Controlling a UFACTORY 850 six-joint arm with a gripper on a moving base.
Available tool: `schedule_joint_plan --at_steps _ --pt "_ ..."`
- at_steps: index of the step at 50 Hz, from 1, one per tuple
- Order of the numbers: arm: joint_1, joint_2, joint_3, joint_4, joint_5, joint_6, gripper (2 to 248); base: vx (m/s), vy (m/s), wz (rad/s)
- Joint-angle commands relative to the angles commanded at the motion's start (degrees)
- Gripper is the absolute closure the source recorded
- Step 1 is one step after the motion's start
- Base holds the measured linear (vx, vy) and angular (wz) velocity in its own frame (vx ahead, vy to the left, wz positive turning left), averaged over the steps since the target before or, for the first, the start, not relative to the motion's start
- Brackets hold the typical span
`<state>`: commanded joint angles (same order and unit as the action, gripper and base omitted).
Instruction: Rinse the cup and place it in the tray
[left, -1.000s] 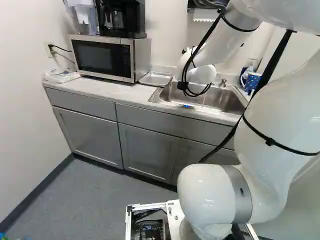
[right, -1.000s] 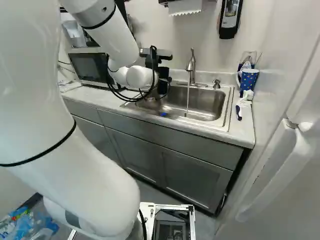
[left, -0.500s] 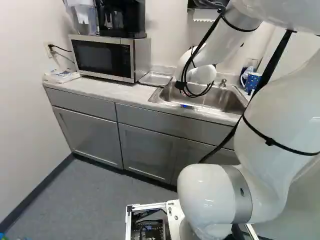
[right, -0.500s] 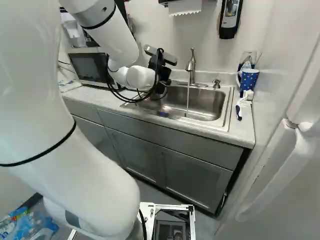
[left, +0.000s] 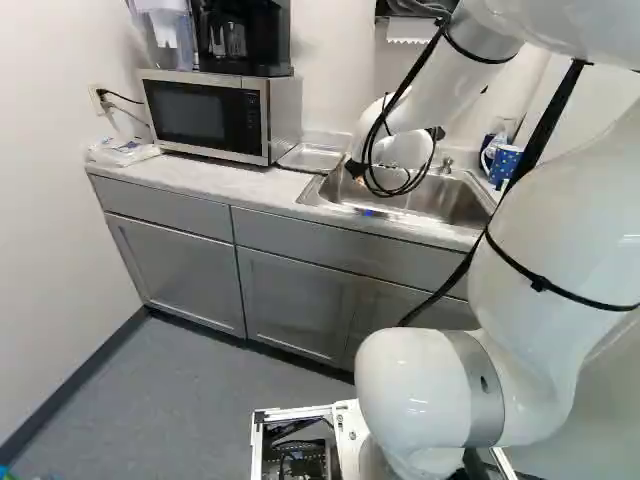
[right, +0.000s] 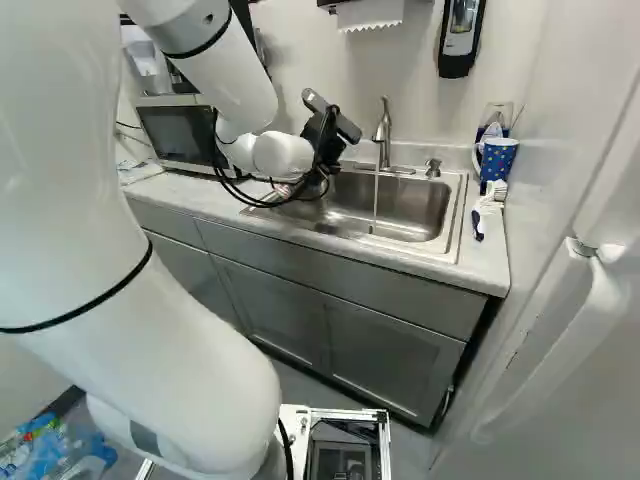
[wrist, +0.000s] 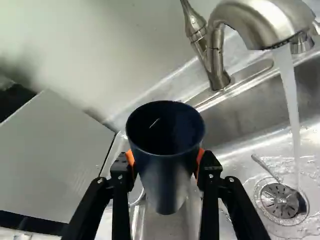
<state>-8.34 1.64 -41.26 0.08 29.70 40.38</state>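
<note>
In the right base view, my gripper is tilted over the left end of the sink, its fingertips hidden. In the wrist view, my gripper is shut on the dark blue cup, an orange pad against each side. The cup's open mouth faces the camera; I cannot tell whether it holds water. Water runs from the faucet beside the cup, apart from it, and falls near the drain. The metal tray lies on the counter between microwave and sink.
The microwave stands beside the tray, a coffee maker on top. Right of the sink, in the right base view, are a blue dotted mug and a white-headed brush. A soap dispenser hangs on the wall.
My gripper has turned and tilted over the sink's left end, with the cup in it. The upper arm and the base have stayed where they were. Water keeps running.
</note>
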Motion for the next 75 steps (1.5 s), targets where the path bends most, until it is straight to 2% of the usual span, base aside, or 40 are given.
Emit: schedule_joint_plan --at_steps 75 --pt "0.0 0.0 0.0 0.0 0.0 45.21 124 0.0 0.0 0.0"
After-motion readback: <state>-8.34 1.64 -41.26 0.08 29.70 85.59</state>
